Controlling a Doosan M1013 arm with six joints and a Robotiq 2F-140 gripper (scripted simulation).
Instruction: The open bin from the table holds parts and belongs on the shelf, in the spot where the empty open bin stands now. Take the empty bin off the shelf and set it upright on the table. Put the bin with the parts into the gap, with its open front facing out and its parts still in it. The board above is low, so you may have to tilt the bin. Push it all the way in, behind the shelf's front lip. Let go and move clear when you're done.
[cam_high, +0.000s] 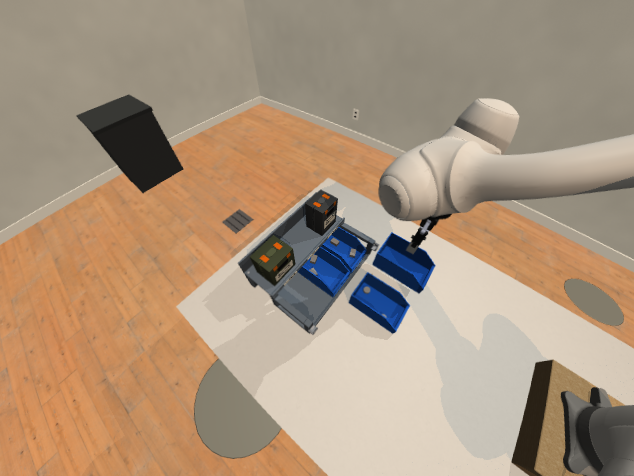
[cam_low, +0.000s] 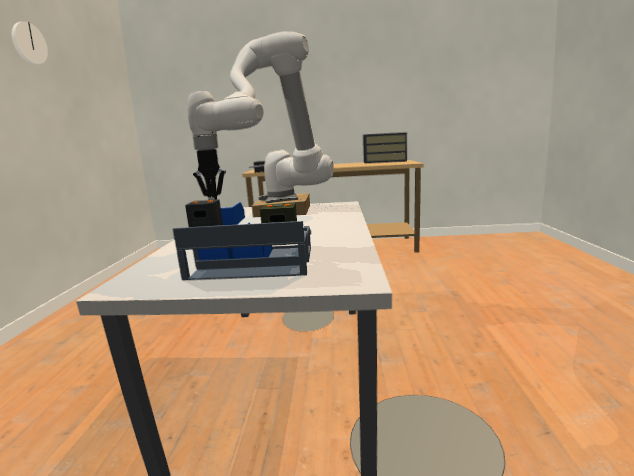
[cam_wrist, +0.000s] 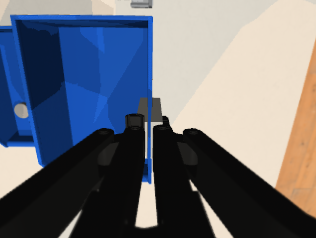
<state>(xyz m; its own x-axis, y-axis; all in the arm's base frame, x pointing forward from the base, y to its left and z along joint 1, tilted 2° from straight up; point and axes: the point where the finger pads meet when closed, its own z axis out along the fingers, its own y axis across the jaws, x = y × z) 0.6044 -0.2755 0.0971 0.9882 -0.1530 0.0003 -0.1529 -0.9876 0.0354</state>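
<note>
One empty bin (cam_high: 402, 268) (cam_low: 234, 214) (cam_wrist: 100, 80) is now out of the shelf (cam_high: 291, 316) (cam_low: 238, 236) (cam_wrist: 142, 4), and that changes the job: the slot (cam_high: 307, 298) at the 7 o'clock end of the lower row, seen from the top, stands free for the bin with the parts. The hand (cam_high: 412, 247) (cam_low: 212, 197) (cam_wrist: 150, 111) is pinched together on one thin wall of the empty bin, which hangs upright, apparently a little above the tabletop (cam_high: 332, 399) (cam_low: 337, 256) (cam_wrist: 210, 75).

The parts bin (cam_high: 381, 308) (cam_wrist: 9, 90) sits just beside it, toward 7 o'clock in the top view, with a round part (cam_high: 366, 290) (cam_wrist: 21, 110) visible inside. It has yet to go in.

Next, I judge, comes a straight lowering and release, minding the near neighbour: a clipped rim could shove the loaded bin. Held by one side wall, the empty bin may sag or twist. After that, the loaded one probably needs tilting under the low board, gently enough to keep its parts aboard.
</note>
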